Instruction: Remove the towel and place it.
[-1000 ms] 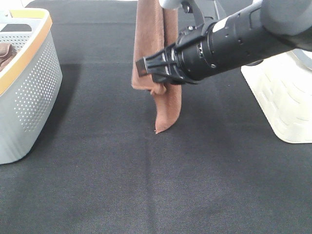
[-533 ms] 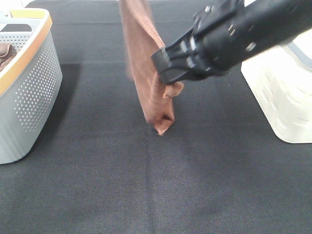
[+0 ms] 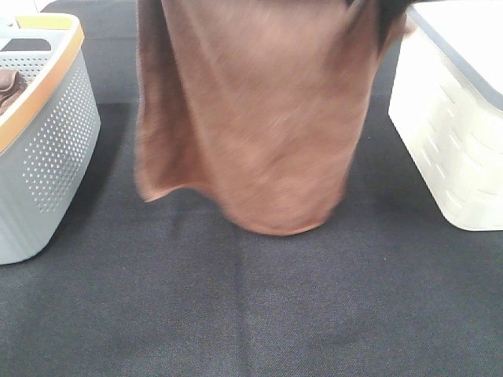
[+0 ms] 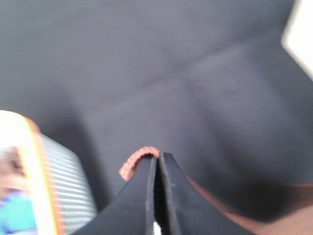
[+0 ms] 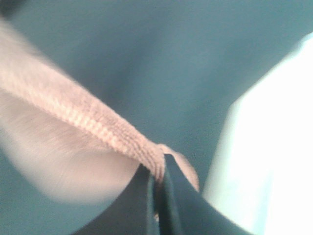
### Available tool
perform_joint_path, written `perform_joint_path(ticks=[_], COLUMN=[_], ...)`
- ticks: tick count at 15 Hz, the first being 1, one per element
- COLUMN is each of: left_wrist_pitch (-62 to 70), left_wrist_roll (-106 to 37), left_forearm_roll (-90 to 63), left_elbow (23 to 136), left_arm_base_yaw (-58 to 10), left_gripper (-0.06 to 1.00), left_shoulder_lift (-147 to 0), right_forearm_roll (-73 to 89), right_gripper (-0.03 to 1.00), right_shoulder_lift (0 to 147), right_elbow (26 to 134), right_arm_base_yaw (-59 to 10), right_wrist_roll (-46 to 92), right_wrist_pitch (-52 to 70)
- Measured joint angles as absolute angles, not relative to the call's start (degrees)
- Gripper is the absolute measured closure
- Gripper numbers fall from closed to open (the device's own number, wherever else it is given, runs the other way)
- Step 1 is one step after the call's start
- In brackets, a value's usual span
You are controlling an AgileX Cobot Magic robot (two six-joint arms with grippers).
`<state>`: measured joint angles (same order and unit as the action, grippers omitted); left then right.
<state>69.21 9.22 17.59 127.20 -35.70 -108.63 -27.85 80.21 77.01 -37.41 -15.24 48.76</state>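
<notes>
The reddish-brown towel [image 3: 251, 118] hangs spread out wide above the black table, its lower edge curling just over the cloth surface. My left gripper is out of the exterior view, above its top edge; my right one still partly shows at that edge. In the left wrist view my left gripper [image 4: 157, 159] is shut on a stitched corner of the towel [image 4: 137, 160]. In the right wrist view my right gripper [image 5: 159, 176] is shut on the towel's hem [image 5: 98, 125], which stretches taut away from it.
A grey perforated basket with an orange rim [image 3: 47, 126] stands at the left, a darker brown cloth [image 3: 8, 85] inside it. A white bin [image 3: 456, 133] stands at the right. The black table cloth [image 3: 251, 314] lies in front.
The towel was hanging folded and narrow with the right arm low beside it. Now it is pulled wide open between both grippers, and the right arm has risen to the top edge of the exterior view.
</notes>
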Motion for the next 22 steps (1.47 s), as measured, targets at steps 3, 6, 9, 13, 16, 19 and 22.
perform_joint_path(ticks=[3, 6, 9, 13, 16, 19, 22], left_wrist_pitch=[63.1, 52.3, 38.9, 25.1, 21.1, 31.3, 45.0], left_wrist_roll=[11.7, 14.8, 18.0, 19.5, 19.5, 19.5, 16.3], left_forearm_roll=[22.2, 23.4, 23.4, 23.4, 23.4, 20.3, 16.7], left_elbow=[127.2, 127.2, 127.2, 127.2, 127.2, 127.2, 127.2], left_arm_base_yaw=[-35.0, -31.2, -26.4, -23.4, -21.9, -22.7, -24.6], left_gripper=[0.94, 0.94, 0.94, 0.94, 0.94, 0.94, 0.94], left_shoulder_lift=[-110.6, -113.6, -117.9, -124.2, -129.8, -133.4, -133.4], right_forearm_roll=[-36.4, -48.9, -57.2, -58.0, -57.5, -57.4, -57.2], right_gripper=[0.97, 0.97, 0.97, 0.97, 0.97, 0.97, 0.97], right_shoulder_lift=[83.0, 87.5, 91.3, 102.7, 111.8, 116.1, 114.8], right_elbow=[79.6, 81.3, 81.4, 83.4, 86.4, 85.5, 82.3], right_arm_base_yaw=[-37.4, -34.4, -26.1, -15.1, -14.2, -14.2, -14.4], right_wrist_roll=[-18.7, -27.6, -39.2, -47.3, -47.3, -49.7, -53.0], right_wrist_pitch=[44.7, 34.5, 14.8, -8.6, -9.9, -5.6, -5.0])
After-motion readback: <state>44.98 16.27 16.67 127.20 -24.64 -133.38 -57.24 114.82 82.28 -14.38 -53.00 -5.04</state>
